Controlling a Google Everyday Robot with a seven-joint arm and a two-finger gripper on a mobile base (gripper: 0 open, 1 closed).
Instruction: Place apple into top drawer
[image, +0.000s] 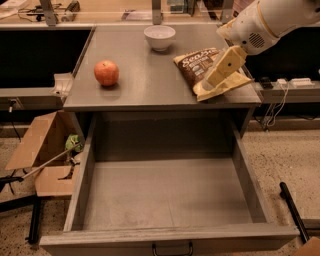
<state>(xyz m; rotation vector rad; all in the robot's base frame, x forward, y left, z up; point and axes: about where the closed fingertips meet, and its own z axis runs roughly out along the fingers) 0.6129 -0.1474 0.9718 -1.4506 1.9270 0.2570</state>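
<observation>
The red-orange apple (106, 73) sits on the left part of the flat grey cabinet top (150, 80). The top drawer (170, 195) is pulled fully open below it, with a bare floor and a small dark handle (172, 248) on its front. My gripper (212, 82), cream-coloured, hangs from the white arm at the upper right, over the brown snack bag (200, 65) on the right side of the cabinet top. It is well to the right of the apple and holds nothing that I can see.
A white bowl (159, 37) stands at the back of the cabinet top. An open cardboard box (45, 150) with a green item lies on the floor at the left. Cables and a power strip (290, 82) are at the right. A dark bar (295, 210) lies on the floor at the lower right.
</observation>
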